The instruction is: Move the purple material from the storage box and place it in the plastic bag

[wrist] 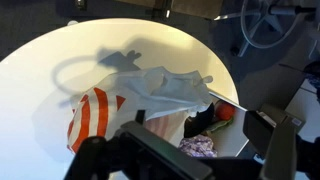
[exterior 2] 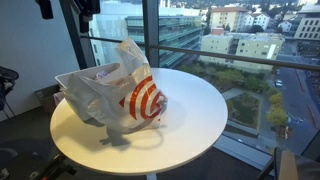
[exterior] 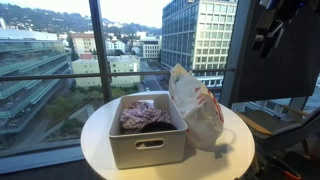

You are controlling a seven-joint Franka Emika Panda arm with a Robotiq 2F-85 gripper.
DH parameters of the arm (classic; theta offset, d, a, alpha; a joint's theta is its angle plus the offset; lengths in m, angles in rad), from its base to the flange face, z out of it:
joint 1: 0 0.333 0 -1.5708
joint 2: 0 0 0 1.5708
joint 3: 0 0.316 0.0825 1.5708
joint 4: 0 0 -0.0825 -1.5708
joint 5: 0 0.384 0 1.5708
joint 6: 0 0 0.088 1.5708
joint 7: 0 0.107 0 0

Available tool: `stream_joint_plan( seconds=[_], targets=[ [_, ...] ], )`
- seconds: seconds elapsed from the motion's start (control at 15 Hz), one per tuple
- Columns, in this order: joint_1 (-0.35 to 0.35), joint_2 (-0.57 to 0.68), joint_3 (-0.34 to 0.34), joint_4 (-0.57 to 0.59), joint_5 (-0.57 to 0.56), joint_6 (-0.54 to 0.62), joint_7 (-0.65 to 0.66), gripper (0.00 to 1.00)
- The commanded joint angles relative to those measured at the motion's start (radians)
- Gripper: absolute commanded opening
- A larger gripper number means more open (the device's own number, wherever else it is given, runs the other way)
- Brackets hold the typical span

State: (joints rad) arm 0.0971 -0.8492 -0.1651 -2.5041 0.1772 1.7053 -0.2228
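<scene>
The purple material (exterior: 143, 114) lies crumpled in the grey storage box (exterior: 148, 146) on the round white table. In the wrist view the purple material (wrist: 201, 147) shows at the bottom, beside red and black items in the box. The plastic bag (exterior: 196, 106), white with a red ring logo, stands next to the box, its mouth slack. The bag also shows in an exterior view (exterior 2: 122, 93) and in the wrist view (wrist: 150, 92). My gripper (exterior: 270, 35) hangs high above the table's side, open and empty, and frames the box in the wrist view (wrist: 190, 165).
The round table (exterior: 100, 140) stands by tall windows over a city street. Its edge drops off all round. A dark chair or stand (exterior 2: 8, 85) is beside it. The bag hides most of the box in an exterior view (exterior 2: 70, 95).
</scene>
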Motion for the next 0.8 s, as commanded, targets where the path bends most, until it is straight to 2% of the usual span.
stream_joint_plan(
  seconds=[0.0,0.67,0.73],
  targets=[
    [-0.023,0.003,0.015,0.008,0.012,-0.005,-0.014,1.0],
    [-0.023,-0.002,0.015,0.015,0.012,-0.005,-0.013,1.0],
    [-0.005,0.024,0.019,0.032,0.034,0.01,-0.019,1.0]
  ],
)
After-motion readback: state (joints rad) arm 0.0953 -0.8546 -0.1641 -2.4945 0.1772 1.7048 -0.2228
